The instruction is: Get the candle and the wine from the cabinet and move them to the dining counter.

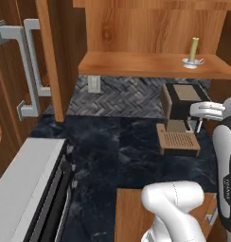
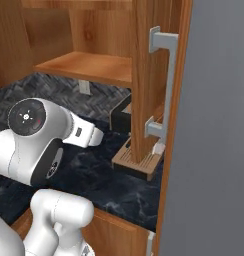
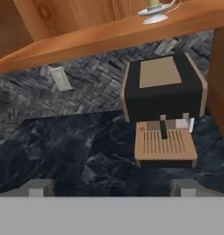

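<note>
The cabinet stands open, its wooden shelf (image 1: 136, 64) bare on the left. The candle (image 1: 193, 52), a pale yellow stick on a small glassy white holder, stands upright at the shelf's right end; it also shows as the candle (image 3: 154, 11) at the top of the hand view. My gripper (image 3: 113, 188) is open, its fingertips wide apart with nothing between them. It hangs over the dark worktop, below the shelf and well short of the candle. My white hand (image 1: 206, 110) is beside the coffee machine. The wine and the dining counter are out of view.
A black and wood coffee machine (image 1: 180, 118) sits on the dark marble worktop (image 1: 112, 151) under the shelf, right below the candle. Open cabinet doors (image 1: 56, 56) (image 2: 146, 75) with grey bar handles flank the opening. A grey stove (image 1: 27, 189) is at left. A herringbone tile wall (image 1: 122, 97) carries an outlet.
</note>
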Controlling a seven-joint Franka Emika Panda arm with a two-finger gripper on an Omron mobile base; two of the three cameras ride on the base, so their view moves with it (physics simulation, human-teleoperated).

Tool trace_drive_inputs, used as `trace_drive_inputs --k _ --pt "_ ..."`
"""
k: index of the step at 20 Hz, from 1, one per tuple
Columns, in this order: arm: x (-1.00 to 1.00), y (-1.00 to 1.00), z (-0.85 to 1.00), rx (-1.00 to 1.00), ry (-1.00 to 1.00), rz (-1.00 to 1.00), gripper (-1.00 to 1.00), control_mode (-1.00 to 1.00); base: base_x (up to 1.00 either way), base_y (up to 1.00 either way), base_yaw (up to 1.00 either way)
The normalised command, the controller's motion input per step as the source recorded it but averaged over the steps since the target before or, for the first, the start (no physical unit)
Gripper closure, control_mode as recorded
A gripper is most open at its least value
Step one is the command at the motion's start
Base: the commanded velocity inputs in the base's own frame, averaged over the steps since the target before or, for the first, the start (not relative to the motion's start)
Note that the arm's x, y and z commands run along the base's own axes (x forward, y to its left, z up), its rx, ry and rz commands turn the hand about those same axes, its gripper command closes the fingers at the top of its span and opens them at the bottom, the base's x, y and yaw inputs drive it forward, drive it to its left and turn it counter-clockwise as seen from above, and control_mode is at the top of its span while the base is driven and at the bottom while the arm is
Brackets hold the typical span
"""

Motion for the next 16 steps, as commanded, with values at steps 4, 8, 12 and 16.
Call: trace_drive_inputs --k 4,8,12,16 --pt "0.00 0.00 0.00 0.00 0.00 0.00 -1.00 1.00 0.63 0.44 -0.37" --pt "0.00 0.00 0.00 0.00 0.00 0.00 -1.00 1.00 0.61 0.52 -0.32" --pt "0.00 0.00 0.00 0.00 0.00 0.00 -1.00 1.00 0.52 0.43 -0.22" --pt "0.32 0.44 -0.10 -0.09 0.10 -0.08 -1.00 -1.00 0.00 0.00 0.00"
